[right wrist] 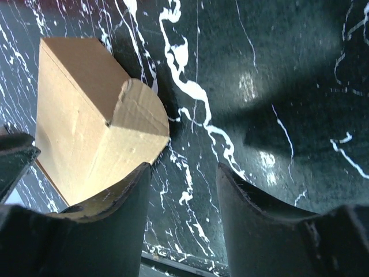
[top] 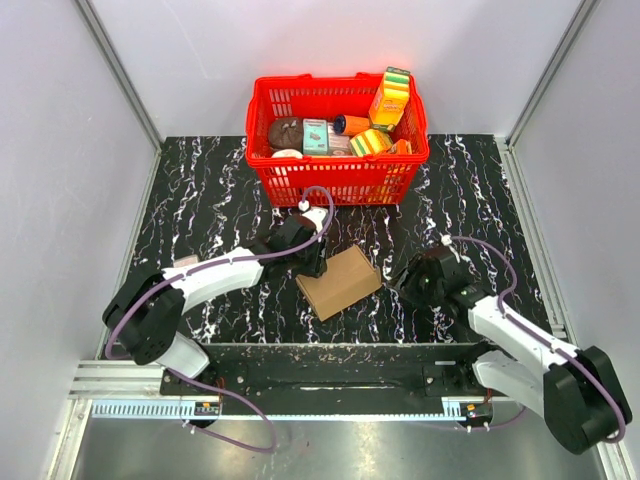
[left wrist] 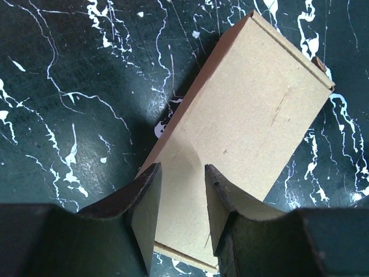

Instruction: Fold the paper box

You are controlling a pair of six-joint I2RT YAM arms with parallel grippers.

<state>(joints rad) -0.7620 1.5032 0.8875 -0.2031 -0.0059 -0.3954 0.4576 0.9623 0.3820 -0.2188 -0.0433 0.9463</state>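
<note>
Top external view: the paper box (top: 340,282) lies skewed on the black marbled table (top: 200,200), in front of the red basket (top: 340,178) and between the two arms. The left gripper (left wrist: 181,173) hovers over one end of the box, jaws narrowly apart, cardboard showing in the gap. The right gripper (right wrist: 183,170) stands wider, only tabletop between its fingers, the box's rounded end just beside one finger.
</note>
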